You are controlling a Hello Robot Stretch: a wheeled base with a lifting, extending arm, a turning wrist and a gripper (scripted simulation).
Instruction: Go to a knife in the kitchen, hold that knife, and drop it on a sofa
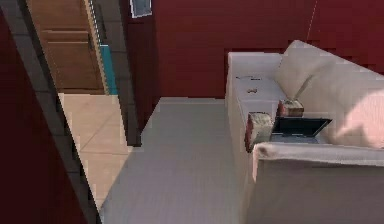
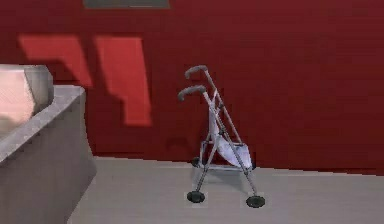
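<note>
A cream sofa [image 1: 345, 165] takes up the forward view's right side, its near arm low in the picture and its back cushions along the right. On its seat lie an open dark laptop [image 1: 300, 128], a small patterned box [image 1: 259, 130] near the front edge, and another small box [image 1: 291, 108] behind the laptop. Some thin dark things [image 1: 250, 78] lie at the seat's far end, too small to name. The same sofa's grey end [image 2: 45, 150] with a pale cushion on top stands at the arm side view's left.
Grey floor [image 1: 180, 150] runs along the sofa toward a dark red wall [image 1: 220, 40]. At the forward view's left a doorway leads onto pale tiles [image 1: 95, 130] and a wooden door [image 1: 70, 45]. A stroller stands against the red wall [image 2: 310, 80].
</note>
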